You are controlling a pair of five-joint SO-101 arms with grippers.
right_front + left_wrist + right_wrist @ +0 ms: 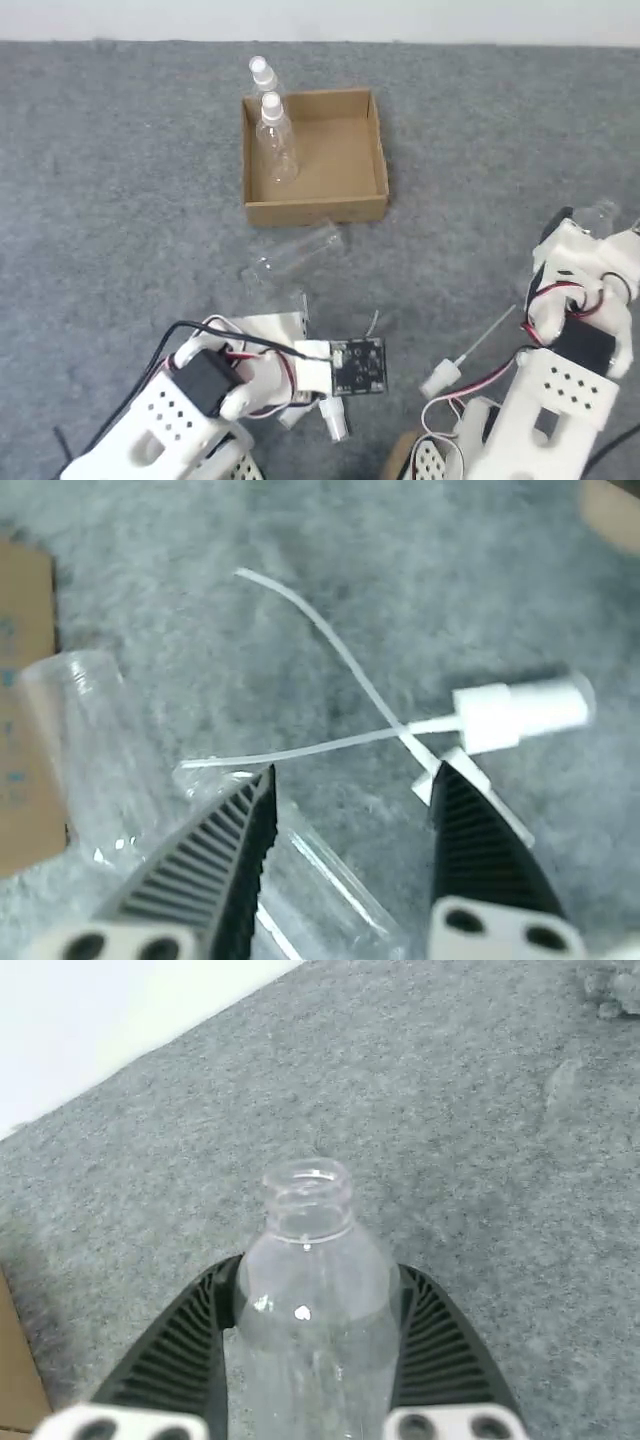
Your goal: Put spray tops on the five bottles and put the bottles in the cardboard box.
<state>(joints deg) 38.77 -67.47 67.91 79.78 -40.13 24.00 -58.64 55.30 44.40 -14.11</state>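
The right pincer (315, 1290) is gripping an uncapped bottle (308, 1205) while the left pincer (355, 775) is hanging wide open, empty, over two spray tops (520, 715) lying on the surface (450, 570) (tubes crossed), probably risking snagging both.

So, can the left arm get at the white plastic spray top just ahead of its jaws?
Probably yes: the left arm has its jaws open, and the white plastic spray top lies uncovered on the grey carpet just beyond them.
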